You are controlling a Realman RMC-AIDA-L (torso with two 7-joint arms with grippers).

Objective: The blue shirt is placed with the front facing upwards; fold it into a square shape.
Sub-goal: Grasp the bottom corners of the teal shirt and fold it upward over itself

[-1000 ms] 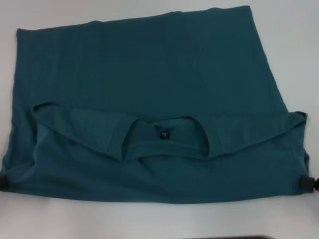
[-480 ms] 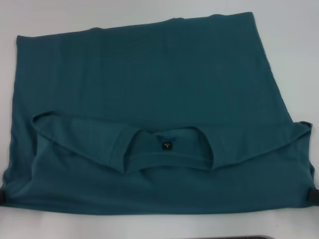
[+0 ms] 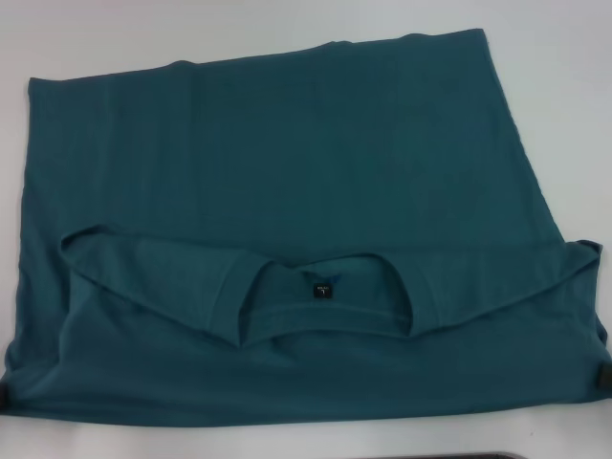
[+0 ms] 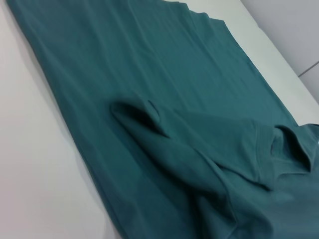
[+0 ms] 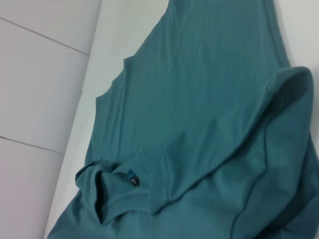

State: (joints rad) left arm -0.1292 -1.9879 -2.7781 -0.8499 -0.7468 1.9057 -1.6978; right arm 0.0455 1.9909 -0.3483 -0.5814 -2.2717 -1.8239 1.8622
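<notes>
Now each pincer, left [image 3: 3,395] and right [image 3: 603,380], grasps a near corner of the blue shirt [image 3: 287,163].

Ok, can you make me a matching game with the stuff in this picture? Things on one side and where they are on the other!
Things:
1. blue shirt
2. neck label
3. left gripper
4. right gripper

Places, in the head view:
A. at the shirt's near corner on the robot's right
B. spread over the white table
C. inside the collar opening
D. at the shirt's near corner on the robot's left

Pairs: 1-B, 2-C, 3-D, 4-A
</notes>
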